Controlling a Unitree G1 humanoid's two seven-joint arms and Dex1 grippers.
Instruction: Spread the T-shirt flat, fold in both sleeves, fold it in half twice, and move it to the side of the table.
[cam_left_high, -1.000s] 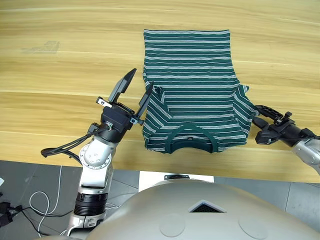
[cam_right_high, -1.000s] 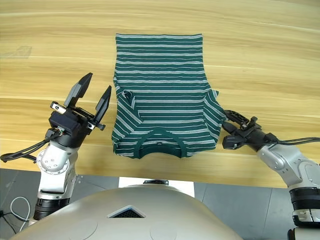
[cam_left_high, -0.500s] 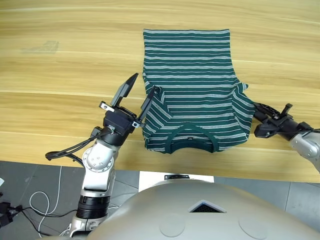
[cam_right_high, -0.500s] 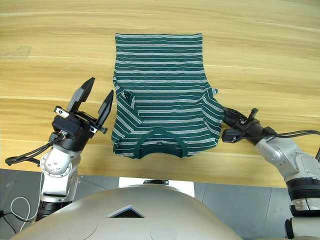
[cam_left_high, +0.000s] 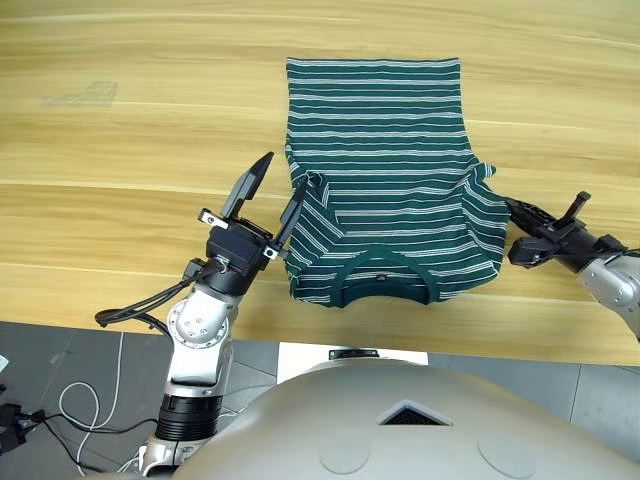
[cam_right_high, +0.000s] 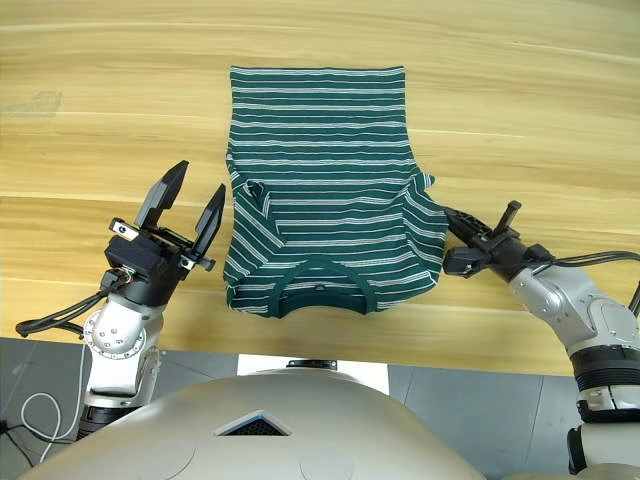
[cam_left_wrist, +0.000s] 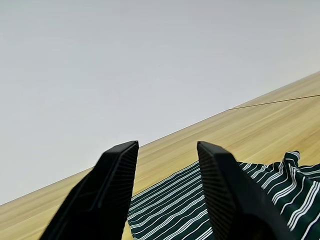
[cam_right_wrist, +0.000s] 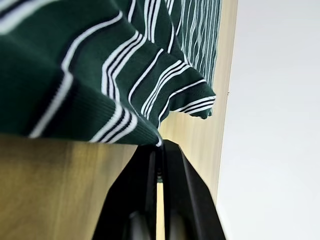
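A dark green T-shirt (cam_left_high: 390, 150) with white stripes lies flat on the wooden table (cam_left_high: 130, 150), only the left sleeve folded in and the collar at the near edge. My left gripper (cam_left_high: 285, 170) hangs open well above the shirt's left shoulder edge, fingers pointing away from me; nothing is between them. In the left wrist view the gripper (cam_left_wrist: 167, 147) frames the striped cloth (cam_left_wrist: 200, 210) beyond. My right gripper (cam_right_high: 450, 215) lies low on the table, shut, its tips touching the shirt's right shoulder edge. The right wrist view shows its tips (cam_right_wrist: 160, 145) meeting the striped side edge.
Bare wood stretches wide to the left of the shirt and beyond it. The table's near edge (cam_left_high: 120, 318) runs just below both grippers. Cables (cam_left_high: 60, 410) lie on the grey floor at the near left.
My right gripper closed and shifted slightly at the shirt's right edge and its wrist rolled. My left gripper drifted slightly nearer and stayed open. The shirt's right sleeve has shifted slightly; the rest has not moved.
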